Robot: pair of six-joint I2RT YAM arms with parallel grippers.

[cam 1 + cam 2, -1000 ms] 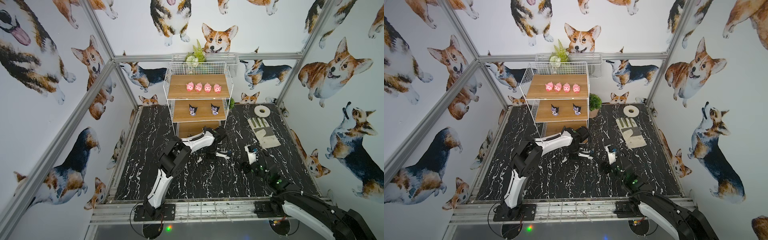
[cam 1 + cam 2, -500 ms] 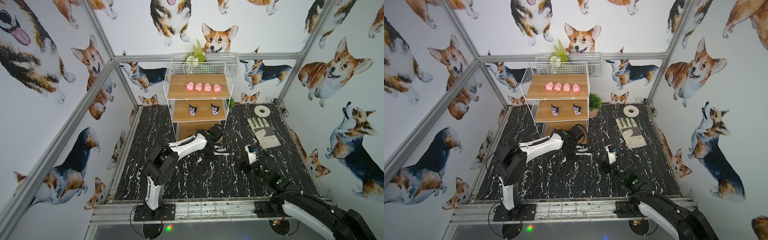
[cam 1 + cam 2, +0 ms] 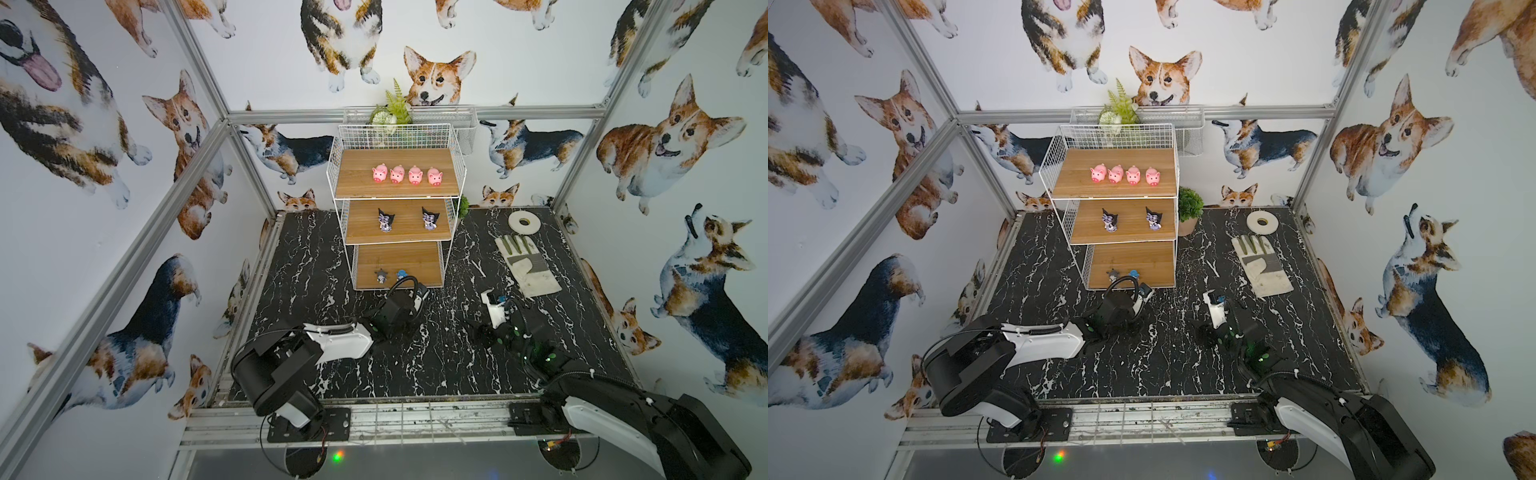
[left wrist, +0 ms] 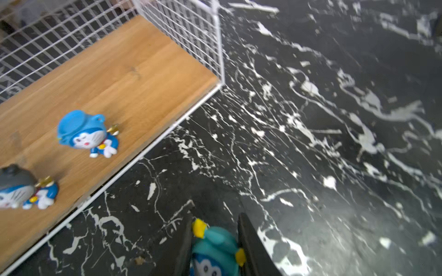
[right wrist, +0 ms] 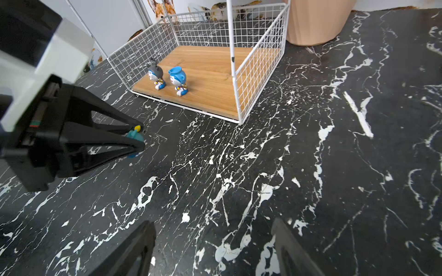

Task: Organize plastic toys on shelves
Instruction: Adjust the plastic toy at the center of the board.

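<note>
The white wire rack holds three wooden shelves (image 3: 395,160). Several pink pigs (image 3: 406,175) line the top board, and two black-and-purple figures (image 3: 386,219) stand on the middle one. On the bottom board (image 4: 134,71) stand a grey-capped figure (image 5: 155,74) and a blue figure (image 5: 178,80). My left gripper (image 4: 216,229) is shut on a teal-capped blue figure (image 4: 215,246), low over the table just in front of that board's right front corner. It also shows in the right wrist view as the left gripper (image 5: 137,138). My right gripper (image 5: 212,223) stands open over bare table, right of the left one.
A white-and-grey glove (image 3: 525,262) and a white tape roll (image 3: 524,221) lie on the black marble table at the back right. A potted plant (image 3: 1190,208) stands against the rack's right side. A wire basket with a green plant (image 3: 395,114) hangs behind the rack.
My left gripper's jaws have narrowed onto the teal-capped figure, and it has shifted away from the rack. The left arm's elbow swung back toward its base. The right arm barely moved.
</note>
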